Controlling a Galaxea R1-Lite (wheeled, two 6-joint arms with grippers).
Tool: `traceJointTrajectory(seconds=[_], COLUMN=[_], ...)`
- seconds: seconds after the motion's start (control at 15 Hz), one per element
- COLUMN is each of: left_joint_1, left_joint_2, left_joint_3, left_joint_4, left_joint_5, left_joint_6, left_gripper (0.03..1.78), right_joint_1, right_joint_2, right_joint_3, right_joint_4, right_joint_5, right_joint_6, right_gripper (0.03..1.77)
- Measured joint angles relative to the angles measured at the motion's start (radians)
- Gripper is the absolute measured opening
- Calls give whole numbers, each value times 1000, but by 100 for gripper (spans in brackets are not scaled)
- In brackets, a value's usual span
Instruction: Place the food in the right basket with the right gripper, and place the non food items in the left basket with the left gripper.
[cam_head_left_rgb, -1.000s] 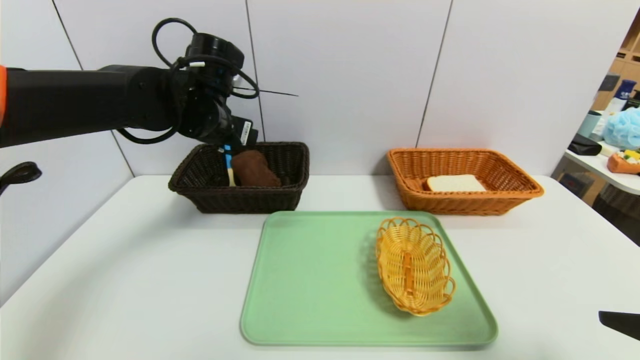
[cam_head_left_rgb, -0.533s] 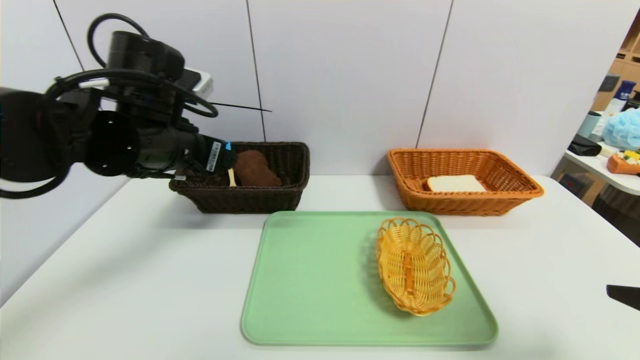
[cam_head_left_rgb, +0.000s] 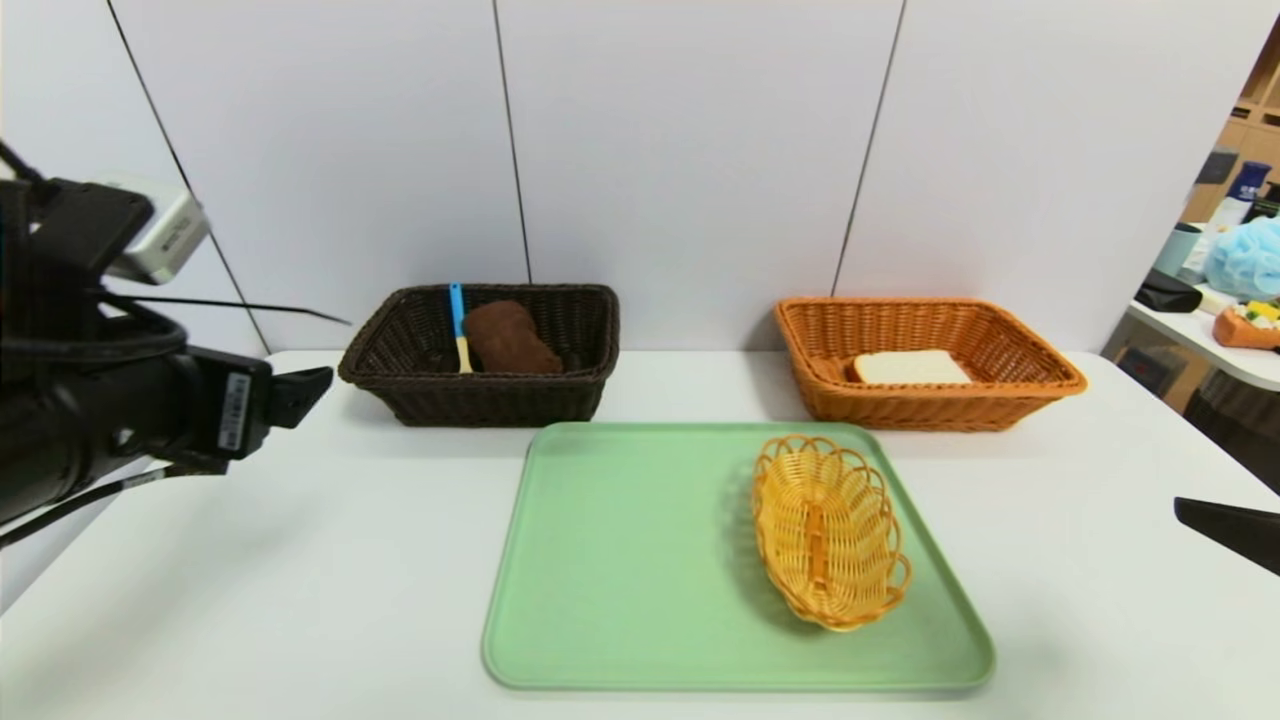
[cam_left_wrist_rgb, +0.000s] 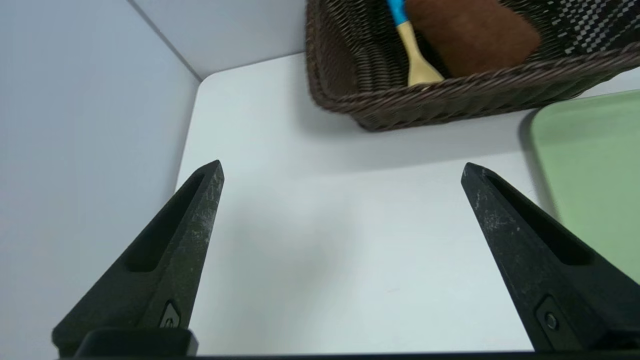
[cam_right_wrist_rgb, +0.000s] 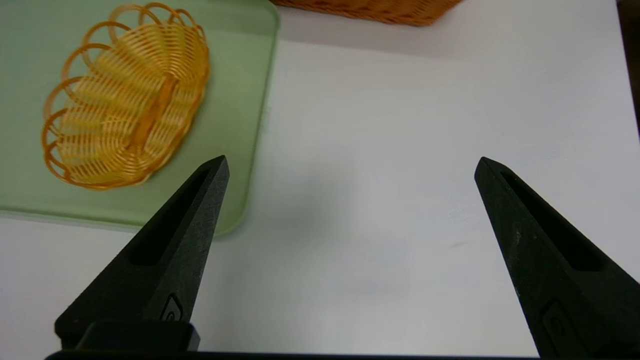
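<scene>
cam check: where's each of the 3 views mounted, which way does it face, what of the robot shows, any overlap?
Head: high, looking forward and down at the table; left claw at its left edge.
Left wrist: behind the open left claw, facing the dark brown basket with spoon and towel.
Right wrist: behind the open right claw, facing the yellow oval basket.
Shared: green tray.

Behind my white counter (cam_head_left_rgb: 300, 560) stands a pale panelled wall (cam_head_left_rgb: 680, 150); at far right, a cluttered side table (cam_head_left_rgb: 1200, 335).
</scene>
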Motion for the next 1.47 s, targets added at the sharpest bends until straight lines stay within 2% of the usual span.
traceJointTrajectory(seconds=[0.2, 0.4, 0.53, 0.93, 1.27, 1.47], left_joint_1=[91, 191, 248, 305, 317, 317], left_joint_2=[-130, -234, -294, -488, -640, -743], left_joint_3=[97, 151, 197, 318, 383, 453], left_joint_4=[-1, 0, -1, 2, 13, 18], left_joint_5=[-5, -6, -3, -1, -13, -40], left_joint_6=[1, 9, 36, 66, 73, 74], left_gripper=[169, 169, 169, 169, 169, 169], right_joint_1=[-40, -156, -209, -312, -321, -323], right_joint_2=[4, 7, -5, -128, -297, -420], right_joint_3=[72, 175, 211, 294, 343, 363], right_joint_4=[-167, -374, -435, -426, -403, -348], right_joint_5=[66, 122, 130, 119, 94, 94], right_joint_6=[-80, -170, -180, -178, -176, -177], right_gripper=[170, 170, 170, 170, 170, 170])
